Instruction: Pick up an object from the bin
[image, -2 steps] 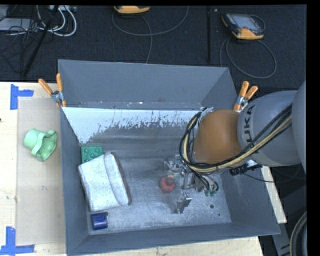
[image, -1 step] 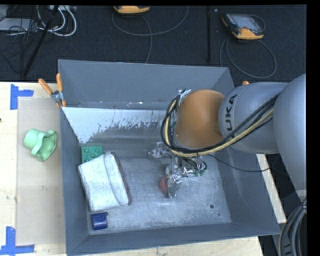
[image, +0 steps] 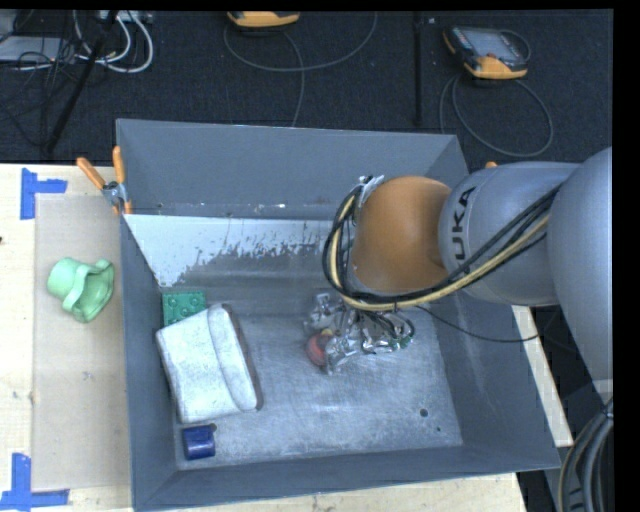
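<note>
My gripper is low in the middle of the bin, under the arm's orange cover. A small round red thing lies on the bin floor right at the gripper's left side, touching or nearly touching it. A bit of a small green thing peeks out at the gripper's right side, mostly hidden by it.
A white folded cloth-like pad lies at the left of the bin floor, with a green flat block just behind it. A small blue block sits in the front left corner. The arm comes in from the right above the bin.
</note>
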